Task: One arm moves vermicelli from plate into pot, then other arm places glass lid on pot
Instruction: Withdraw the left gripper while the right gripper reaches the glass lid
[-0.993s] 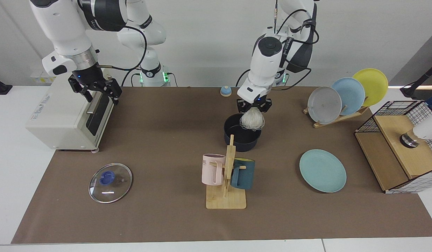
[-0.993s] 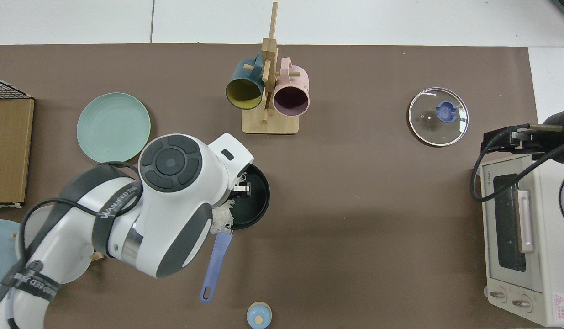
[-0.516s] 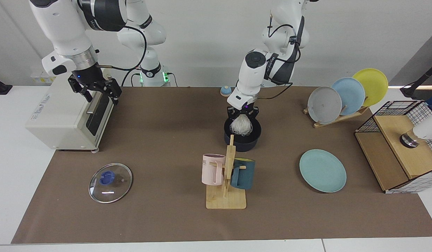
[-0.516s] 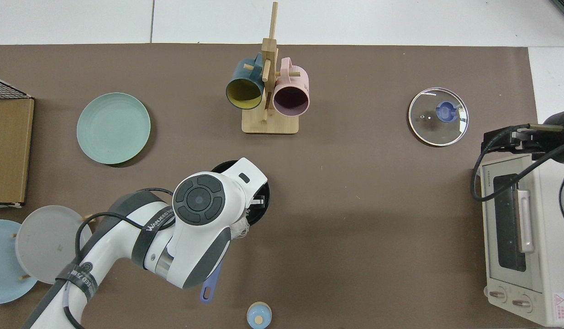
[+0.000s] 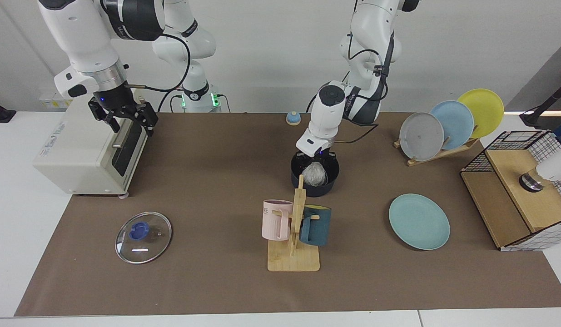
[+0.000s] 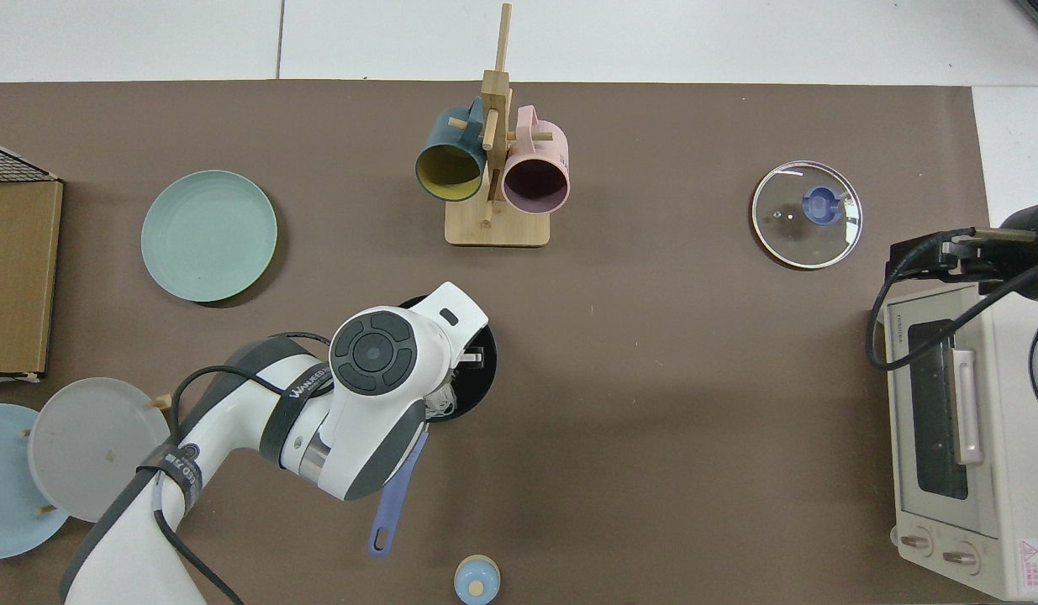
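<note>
The vermicelli (image 5: 315,174) is down inside the dark pot (image 5: 328,184), with my left gripper (image 5: 315,160) lowered into the pot's mouth and shut on the top of the tangle. From above, the left arm's wrist covers most of the pot (image 6: 482,382); only a few strands of vermicelli (image 6: 439,403) and the blue pot handle (image 6: 397,496) show. The teal plate (image 5: 419,221) lies bare to the pot's right. The glass lid (image 5: 143,230) with its blue knob lies flat on the mat. My right gripper (image 5: 124,119) waits open above the toaster oven, far from the lid.
A wooden mug rack (image 5: 294,236) with a pink and a dark teal mug stands just in front of the pot. A toaster oven (image 5: 87,145) is under the right arm. A plate rack (image 5: 444,127), a wood-and-wire box (image 5: 516,190) and a small blue knob (image 5: 293,118) are nearby.
The left arm carried the vermicelli from above the pot's rim to over its middle and lowered it inside. The right arm and the lid stayed put.
</note>
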Robot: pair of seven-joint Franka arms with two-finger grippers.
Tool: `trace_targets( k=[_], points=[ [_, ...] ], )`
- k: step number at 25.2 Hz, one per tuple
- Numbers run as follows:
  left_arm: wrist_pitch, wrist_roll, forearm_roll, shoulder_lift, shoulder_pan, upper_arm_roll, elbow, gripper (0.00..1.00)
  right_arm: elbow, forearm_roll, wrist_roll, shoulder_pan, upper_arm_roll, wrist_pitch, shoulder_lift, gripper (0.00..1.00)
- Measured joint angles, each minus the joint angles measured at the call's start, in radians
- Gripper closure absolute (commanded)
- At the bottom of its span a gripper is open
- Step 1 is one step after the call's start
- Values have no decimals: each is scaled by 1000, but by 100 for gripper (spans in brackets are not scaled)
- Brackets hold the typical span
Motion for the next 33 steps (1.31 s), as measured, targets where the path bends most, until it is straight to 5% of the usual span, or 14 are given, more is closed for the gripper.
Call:
trace_targets(
  k=[8, 13, 24, 33],
  points=[
    [-17, 1, 7, -6, 28, 9, 33, 0, 3, -2, 0, -1, 1, 0, 2, 0],
    [-177, 80, 13, -44, 92, 12, 145, 0, 65, -6, 0, 2, 4, 0, 49, 0],
    [-468, 358, 16, -108, 283, 24, 354, 0, 290, -9, -68, -16, 0, 74, 329, 1],
    [-621, 459, 16, -124, 406, 24, 487, 0, 322, -9, -134, -56, -1, 243, 495, 1]
  ],
)
